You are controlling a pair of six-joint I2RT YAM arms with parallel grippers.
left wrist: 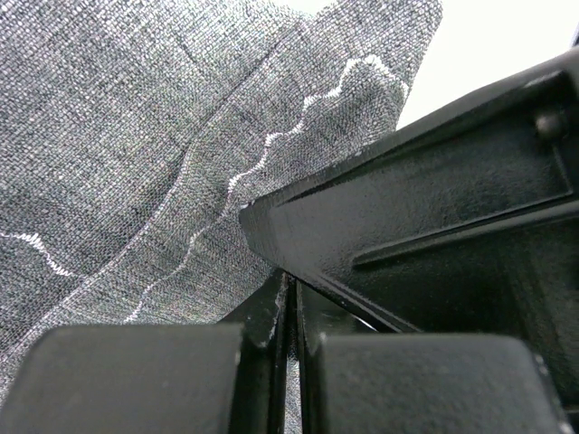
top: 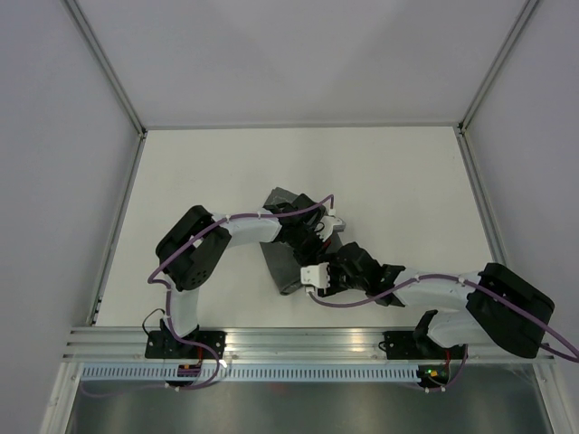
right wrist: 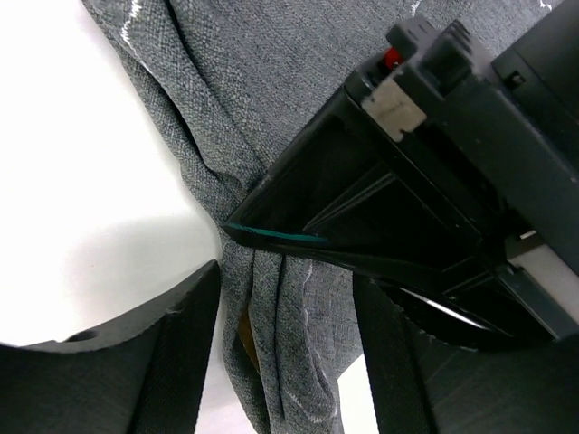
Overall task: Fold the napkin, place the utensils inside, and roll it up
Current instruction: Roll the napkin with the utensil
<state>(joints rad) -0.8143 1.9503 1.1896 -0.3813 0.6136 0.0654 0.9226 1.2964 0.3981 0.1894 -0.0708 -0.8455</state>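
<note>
I see the grey napkin (top: 282, 264) bunched up mid-way on the white table (top: 389, 181). My left gripper (left wrist: 291, 312) pinches it tight. My right gripper (right wrist: 285, 307) is spread wide around a fold

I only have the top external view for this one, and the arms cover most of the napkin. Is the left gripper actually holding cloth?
Observer: Yes. In the left wrist view the left gripper is shut, with napkin cloth pinched between its fingers.
Operator: And the right one?
Observer: The right gripper is open, with its fingers on either side of a bunched fold.
Operator: Any utensils in there?
Observer: None I can identify. Only a small brownish patch shows at the fold, too little to name.
</note>
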